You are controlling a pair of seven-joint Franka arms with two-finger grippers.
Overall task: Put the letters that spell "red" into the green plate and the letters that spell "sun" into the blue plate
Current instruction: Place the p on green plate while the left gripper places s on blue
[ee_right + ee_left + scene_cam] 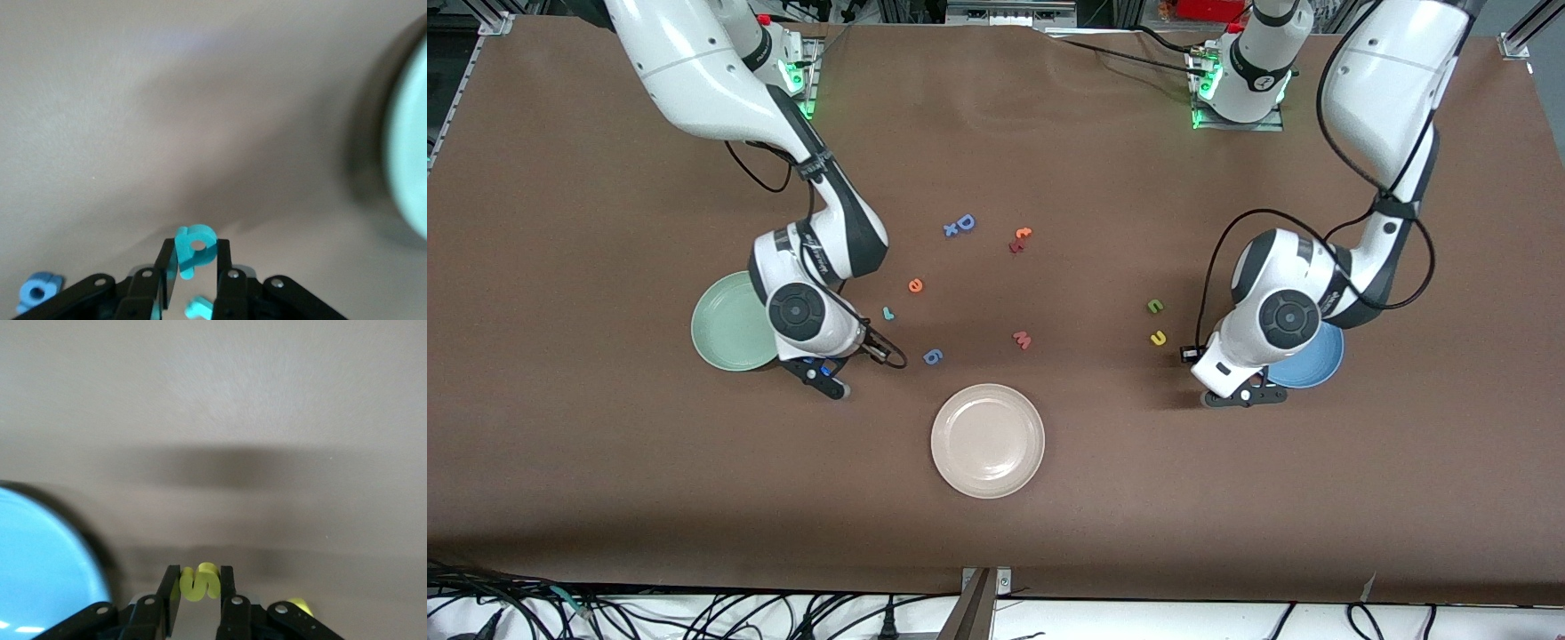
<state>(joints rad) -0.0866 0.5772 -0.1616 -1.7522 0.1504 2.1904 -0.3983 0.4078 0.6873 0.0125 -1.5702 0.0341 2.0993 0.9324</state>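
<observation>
Gripping one letter each, both grippers sat low beside their plates.
Left gripper [200, 590] pinched the yellow s [199, 581] next to the blue plate [1320, 366]; right gripper [195, 267] pinched the teal d [193, 248] beside the green plate [725, 324]. Thin foam could twist or slip out during lifting. Only the wrist views showed the held letters; the front view showed e [915, 285], r [887, 313], n [1155, 306], u [1158, 338] on the table between the plates.

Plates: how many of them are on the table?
3. The green plate lies at the right arm's end, partly under that arm. The blue plate lies at the left arm's end. The beige-white plate lies between them, nearest the front camera.
</observation>
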